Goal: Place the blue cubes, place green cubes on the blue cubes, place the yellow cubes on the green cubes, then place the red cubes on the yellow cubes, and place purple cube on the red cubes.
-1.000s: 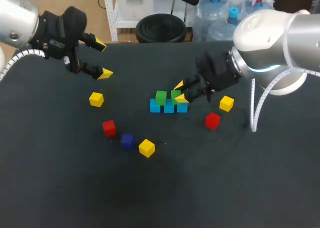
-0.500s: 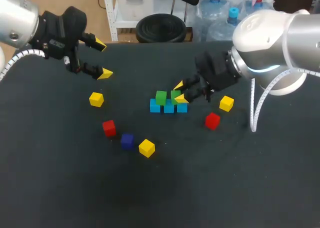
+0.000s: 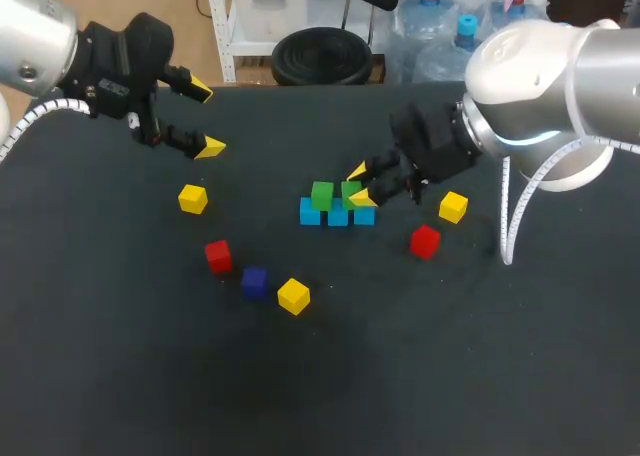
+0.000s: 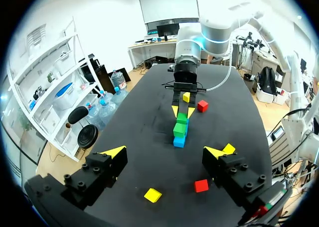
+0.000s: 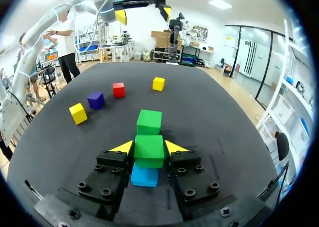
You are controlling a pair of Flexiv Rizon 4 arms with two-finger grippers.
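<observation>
Green layer is basically in hand here: the right gripper (image 3: 360,184) sits right over the blue row (image 3: 338,216), its fingers pinched on the second green cube (image 5: 149,152), which looks seated on top of the row next to the first green cube (image 3: 321,194). My guess is the next move is letting go and lifting straight up without nudging it, then going for a yellow cube (image 3: 453,207), which is just off the row's right end. The left gripper (image 3: 205,119) hangs well off to the row's far left, spread wide and empty.
</observation>
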